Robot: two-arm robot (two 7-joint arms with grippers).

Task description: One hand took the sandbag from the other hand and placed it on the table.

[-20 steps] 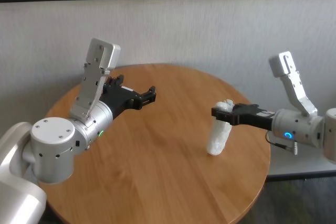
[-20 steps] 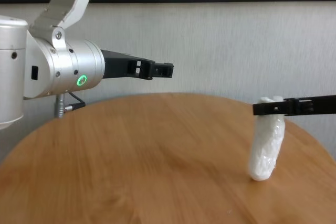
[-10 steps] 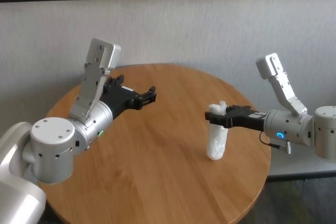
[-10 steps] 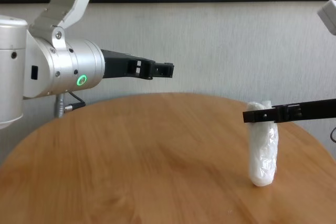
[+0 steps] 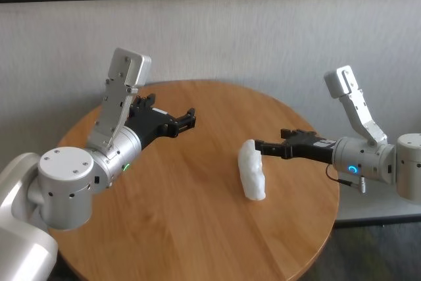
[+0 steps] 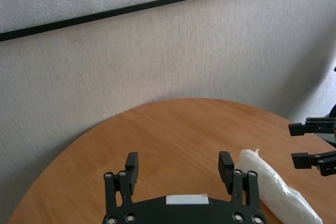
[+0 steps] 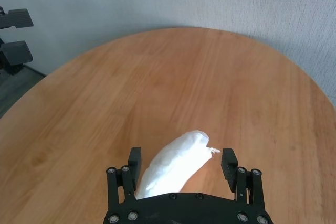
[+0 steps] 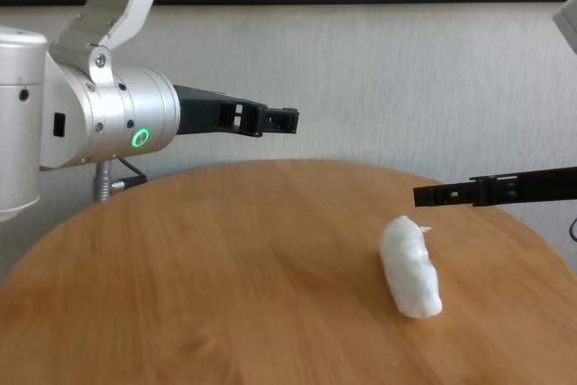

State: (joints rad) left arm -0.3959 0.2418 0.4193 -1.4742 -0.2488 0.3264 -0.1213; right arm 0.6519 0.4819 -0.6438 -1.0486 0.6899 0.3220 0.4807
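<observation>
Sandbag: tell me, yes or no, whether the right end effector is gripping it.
No. The sandbag lies on the table, and the right end effector hangs open above it, not touching it.

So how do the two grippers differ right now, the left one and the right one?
The left gripper hangs high above the table, far from the sandbag; the right gripper sits lower, its fingers just above the sandbag's end without touching it. The left wrist shows a green light, the right a blue one. Both are black two-finger grippers, open and holding nothing.
</observation>
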